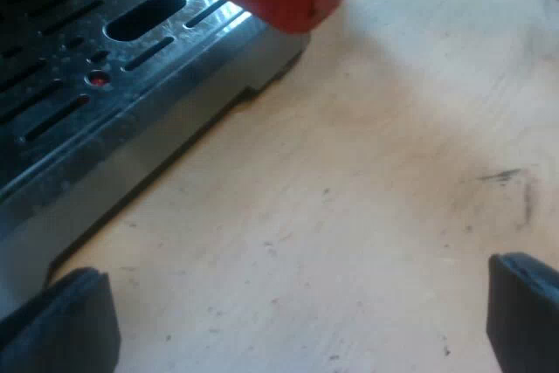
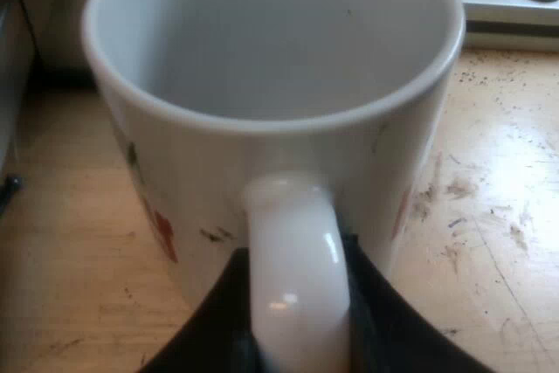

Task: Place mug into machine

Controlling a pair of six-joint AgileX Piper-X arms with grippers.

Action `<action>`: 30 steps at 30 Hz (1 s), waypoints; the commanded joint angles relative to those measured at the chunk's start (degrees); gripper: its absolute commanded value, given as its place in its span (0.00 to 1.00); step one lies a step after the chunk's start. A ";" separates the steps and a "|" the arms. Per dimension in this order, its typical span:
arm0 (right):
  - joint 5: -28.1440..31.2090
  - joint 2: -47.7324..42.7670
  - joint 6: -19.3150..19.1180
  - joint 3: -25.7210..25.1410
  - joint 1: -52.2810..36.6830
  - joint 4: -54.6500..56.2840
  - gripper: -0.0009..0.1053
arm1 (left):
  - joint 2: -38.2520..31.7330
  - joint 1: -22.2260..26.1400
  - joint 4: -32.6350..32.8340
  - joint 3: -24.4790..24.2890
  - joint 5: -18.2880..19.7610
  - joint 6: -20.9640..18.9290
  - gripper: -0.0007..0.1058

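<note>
Wooden tabletop (image 1: 367,216), slotted drip tray (image 1: 96,85), mug (image 2: 271,150)

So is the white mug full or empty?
Empty. Inside the white ceramic mug only bare pale walls show, no coffee.

A pale wooden tabletop (image 1: 376,172) spreads beneath and ahead of the left gripper (image 1: 297,329), scuffed with a few dark marks. Around the right gripper (image 2: 297,334) it gleams, scratched and speckled; beyond lies a grey metal rail (image 2: 507,10).
</note>
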 commanded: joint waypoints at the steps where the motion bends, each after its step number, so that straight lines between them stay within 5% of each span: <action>1: -0.98 -5.00 -0.64 -0.09 0.15 3.48 0.01 | 0.00 -0.19 -1.01 -0.06 -3.81 -0.08 0.83; 6: -3.01 -18.29 -1.40 -0.09 2.46 16.56 0.01 | 0.00 -0.19 -1.01 -0.06 -11.69 -0.08 0.83; 18: 0.96 -37.66 -1.65 -0.09 19.97 28.37 0.01 | 0.00 -0.19 -5.59 0.18 -11.71 0.53 0.83; 21: 5.22 -38.91 1.77 -0.09 27.33 28.35 0.01 | 0.00 -0.19 -11.97 2.78 -12.82 1.72 0.83; 30: 11.76 -34.17 7.19 -0.09 41.21 26.69 0.01 | 0.00 -0.19 -17.15 4.36 -13.97 3.16 0.83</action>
